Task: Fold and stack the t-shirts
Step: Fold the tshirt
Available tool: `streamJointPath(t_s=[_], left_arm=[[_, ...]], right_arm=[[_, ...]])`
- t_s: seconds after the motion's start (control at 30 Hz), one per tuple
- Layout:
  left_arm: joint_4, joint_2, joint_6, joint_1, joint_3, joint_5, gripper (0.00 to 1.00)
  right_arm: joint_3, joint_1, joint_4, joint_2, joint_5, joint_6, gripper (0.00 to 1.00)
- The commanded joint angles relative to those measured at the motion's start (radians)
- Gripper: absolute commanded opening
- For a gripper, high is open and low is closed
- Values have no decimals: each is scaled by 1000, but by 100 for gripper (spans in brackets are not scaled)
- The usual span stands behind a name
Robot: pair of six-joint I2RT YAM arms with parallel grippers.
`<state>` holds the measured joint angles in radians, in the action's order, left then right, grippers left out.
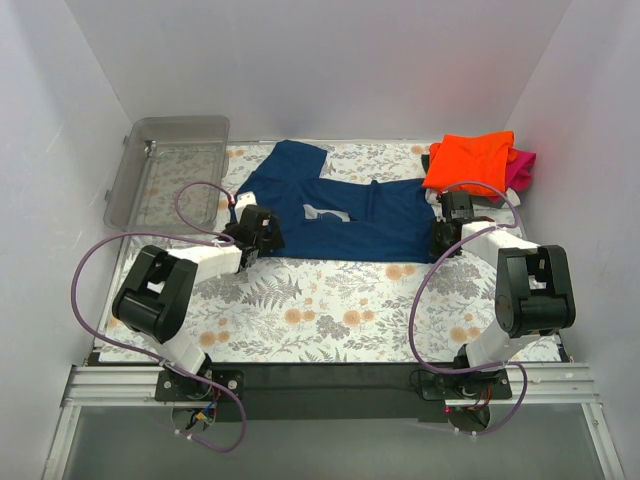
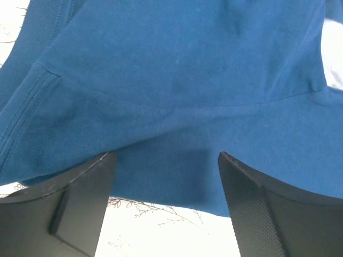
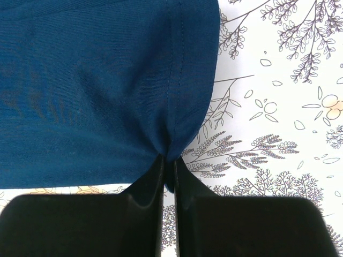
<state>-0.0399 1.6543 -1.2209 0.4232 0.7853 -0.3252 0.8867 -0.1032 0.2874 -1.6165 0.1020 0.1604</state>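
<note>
Lying spread on the flower-printed counter [image 1: 330, 305], the navy blue cloth t-shirt with a pale chest print [image 1: 385, 228] reaches from the left arm across to the right one. The right jaws are pressed together on the stitched hem at the shirt's right corner. The left jaws stand apart, and the shirt's near edge lies across the gap between their black fingers [image 2: 257, 209]. A folded bright orange t-shirt [image 1: 468, 160] rests on a magenta one [image 1: 524, 168] in the far right corner.
</note>
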Motion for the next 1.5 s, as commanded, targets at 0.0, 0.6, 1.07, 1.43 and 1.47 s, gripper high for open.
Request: streamJointPath(t_s=[0.0, 0.6, 1.07, 1.43, 1.47], left_arm=[[26, 6, 8, 3, 6, -26, 68], [178, 5, -14, 35, -32, -72, 10], [250, -97, -65, 71, -49, 0, 0], [373, -241, -126, 78, -118, -3, 0], [379, -257, -132, 81, -123, -5, 0]], right_arm=[[-25, 2, 101, -14, 45, -19, 1], [-32, -3, 101, 17, 41, -18, 1], [-81, -29, 127, 112, 74, 17, 1], [-78, -84, 211, 118, 172, 60, 1], [-80, -85, 217, 122, 182, 70, 1]])
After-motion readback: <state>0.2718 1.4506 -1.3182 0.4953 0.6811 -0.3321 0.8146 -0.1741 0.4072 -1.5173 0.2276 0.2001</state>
